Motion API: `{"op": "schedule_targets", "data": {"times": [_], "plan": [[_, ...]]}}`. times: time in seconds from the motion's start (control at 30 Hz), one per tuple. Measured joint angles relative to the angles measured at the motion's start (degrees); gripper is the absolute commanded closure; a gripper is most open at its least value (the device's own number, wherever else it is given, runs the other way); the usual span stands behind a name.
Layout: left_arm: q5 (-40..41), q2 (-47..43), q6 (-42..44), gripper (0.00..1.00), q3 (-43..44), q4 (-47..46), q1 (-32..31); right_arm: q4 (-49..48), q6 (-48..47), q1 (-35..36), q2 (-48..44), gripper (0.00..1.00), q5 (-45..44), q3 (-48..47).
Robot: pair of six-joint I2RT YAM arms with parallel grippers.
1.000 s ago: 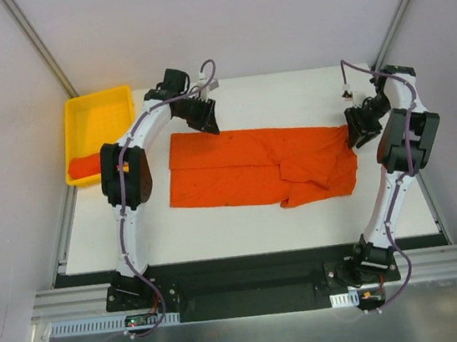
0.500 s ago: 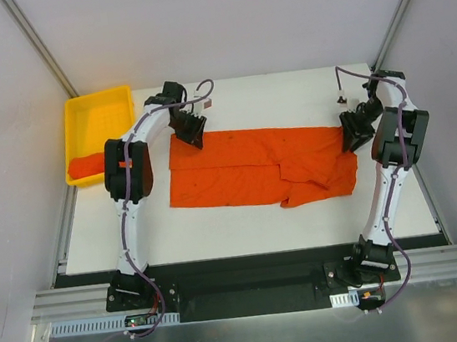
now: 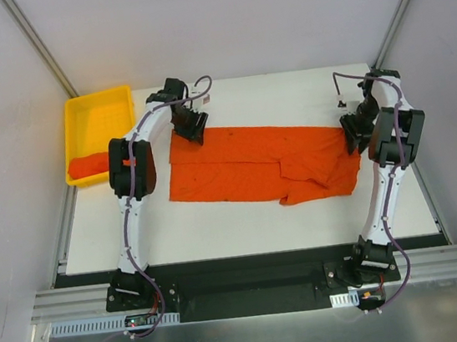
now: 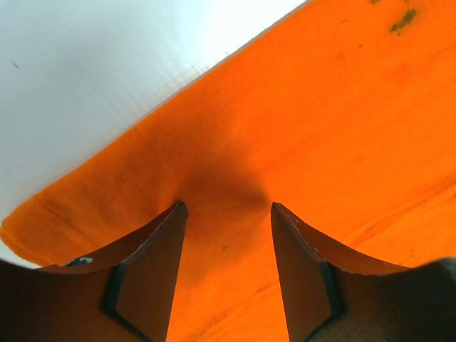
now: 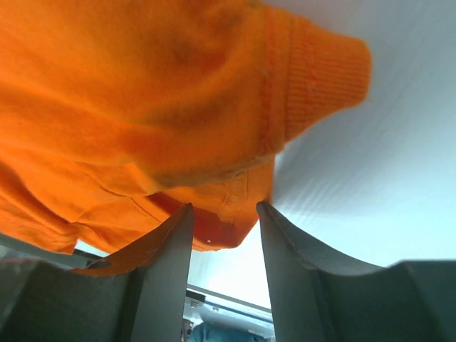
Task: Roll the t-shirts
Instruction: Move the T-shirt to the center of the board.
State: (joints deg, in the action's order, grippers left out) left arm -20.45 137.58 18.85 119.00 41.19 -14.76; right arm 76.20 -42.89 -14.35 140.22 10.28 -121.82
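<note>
An orange t-shirt (image 3: 252,161) lies folded into a long band across the white table (image 3: 243,220). My left gripper (image 3: 191,132) is at the shirt's far left corner; in the left wrist view it (image 4: 225,206) is open, jaws pressed down on the cloth (image 4: 320,128) near its edge. My right gripper (image 3: 352,133) is at the shirt's right end; in the right wrist view it (image 5: 224,206) is open, with the ribbed hem (image 5: 313,71) of the cloth just ahead of the jaws. A second orange shirt (image 3: 86,165) lies in the yellow tray (image 3: 97,121).
The yellow tray sits off the table's far left corner. Metal frame posts (image 3: 35,45) rise at both back corners. The rumpled sleeve part (image 3: 318,180) of the shirt bulges at the near right.
Both grippers have come down and in to the shirt's far corners. The left moved left along the far edge; the right moved slightly down at the right end.
</note>
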Motion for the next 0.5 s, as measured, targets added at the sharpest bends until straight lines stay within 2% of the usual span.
{"op": "schedule_targets", "data": {"times": [0.1,0.3,0.5], "plan": [[0.2,1.7,-0.3,0.41,2.8,-0.1,0.2,0.2,-0.2,0.7,0.9,0.55,-3.1,-2.1],[1.3,2.8,-0.4,0.38,5.5,-0.1,1.0,-1.4,-0.1,1.5,5.0,0.55,-6.8,-11.2],[0.4,2.6,-0.4,0.37,8.5,0.1,1.2,-4.5,0.0,2.2,4.7,0.55,-7.2,-11.5]]}}
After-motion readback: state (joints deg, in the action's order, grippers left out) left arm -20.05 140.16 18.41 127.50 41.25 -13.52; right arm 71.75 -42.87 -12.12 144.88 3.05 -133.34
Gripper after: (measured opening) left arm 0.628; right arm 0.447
